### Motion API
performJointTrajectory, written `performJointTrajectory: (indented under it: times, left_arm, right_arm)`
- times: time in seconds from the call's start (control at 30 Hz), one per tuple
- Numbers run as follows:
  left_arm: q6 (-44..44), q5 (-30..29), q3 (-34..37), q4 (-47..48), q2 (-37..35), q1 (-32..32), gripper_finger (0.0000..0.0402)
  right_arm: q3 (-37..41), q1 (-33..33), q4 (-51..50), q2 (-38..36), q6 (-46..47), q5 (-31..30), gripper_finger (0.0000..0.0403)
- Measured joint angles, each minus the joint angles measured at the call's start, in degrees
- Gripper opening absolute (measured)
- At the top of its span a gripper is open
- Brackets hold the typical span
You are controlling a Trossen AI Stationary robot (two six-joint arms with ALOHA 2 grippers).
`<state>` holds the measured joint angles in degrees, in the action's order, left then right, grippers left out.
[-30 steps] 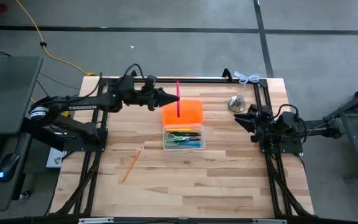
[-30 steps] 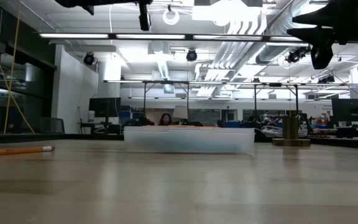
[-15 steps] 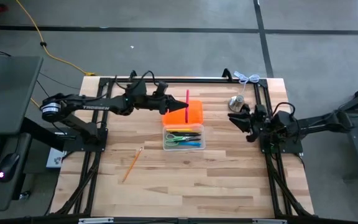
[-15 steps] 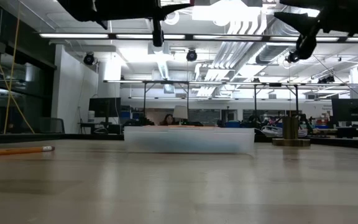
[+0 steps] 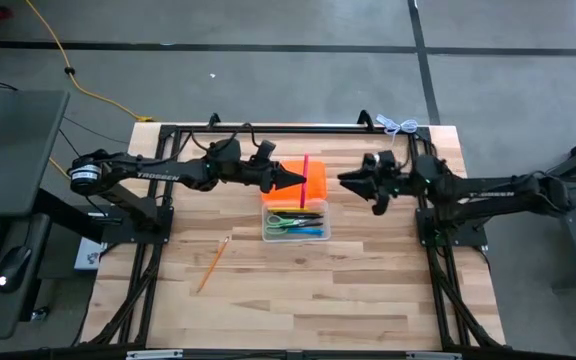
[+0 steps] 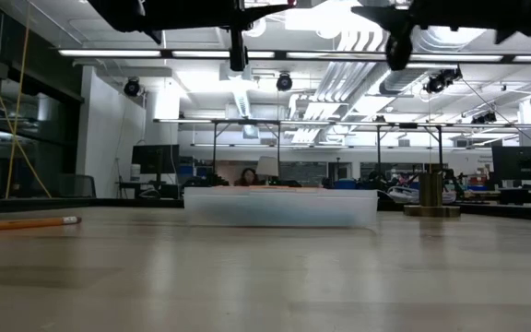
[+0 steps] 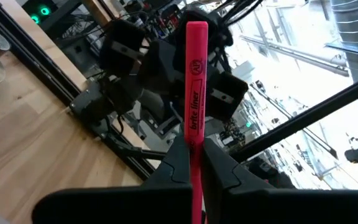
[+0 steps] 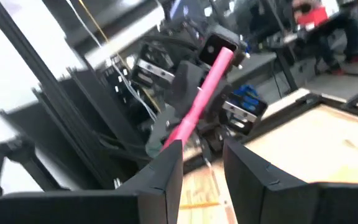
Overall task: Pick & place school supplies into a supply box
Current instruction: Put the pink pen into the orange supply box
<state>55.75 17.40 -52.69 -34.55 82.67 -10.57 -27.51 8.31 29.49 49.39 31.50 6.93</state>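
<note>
My left gripper (image 5: 290,180) reaches in from the table's left and is shut on a pink highlighter (image 7: 195,93) held high above the supply box. The box (image 5: 295,222) is clear, with its orange lid (image 5: 316,182) lying open on the far side. It holds green-handled scissors and several pens, and rests flat on the table (image 6: 280,207). My right gripper (image 5: 346,181) hangs open in the air just right of the box and faces the highlighter (image 8: 199,99). A wooden-yellow pencil (image 5: 212,263) lies on the table to the near left of the box. My left gripper pinches the pink highlighter near its middle between its two fingers (image 7: 178,163). The fingers come nearly level from the table's left and lie across it. The highlighter is lifted clear and is tilted well over, with about half its length on each side of the fingers.
A brass-coloured bell-shaped object (image 6: 431,195) stands near the table's far right, under my right arm in the high view. A black frame (image 5: 268,128) runs around the table. Bare wood lies on the near half of the table. A person sits in the room beyond (image 6: 244,175).
My left gripper has carried the tilted highlighter toward the table's right, staying over the lid. My right arm has swung from the table's right edge toward the left and now sits close to the box, facing the highlighter.
</note>
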Motion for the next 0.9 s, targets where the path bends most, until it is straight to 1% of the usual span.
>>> performJointTrajectory:
  times: [0.17, 0.23, 0.47, 0.7, 0.9]
  left_arm:
    - [-0.07, -0.74, 0.00, 0.08, 0.00, 0.99, 0.0034]
    - [-0.18, -1.18, 0.00, 0.10, 0.00, 1.63, 0.0035]
    - [-0.59, -1.78, 0.00, 0.69, 0.00, 2.10, 0.0034]
    - [-1.25, -2.62, 0.00, 1.71, 0.00, 2.78, 0.0035]
    - [-1.46, -3.01, 0.00, 2.17, 0.00, 2.82, 0.0037]
  right_arm:
    - [-8.05, 3.18, -5.42, 6.67, -2.07, 7.53, 0.0095]
    - [-10.87, 4.05, -6.96, 9.05, -3.54, 9.56, 0.0098]
    - [-17.34, 6.63, -9.14, 14.90, -4.79, 16.14, 0.0129]
    - [-19.86, 7.49, -9.02, 18.90, -4.65, 17.56, 0.0156]
    - [-20.99, 7.46, -8.87, 21.15, -4.56, 18.96, 0.0167]
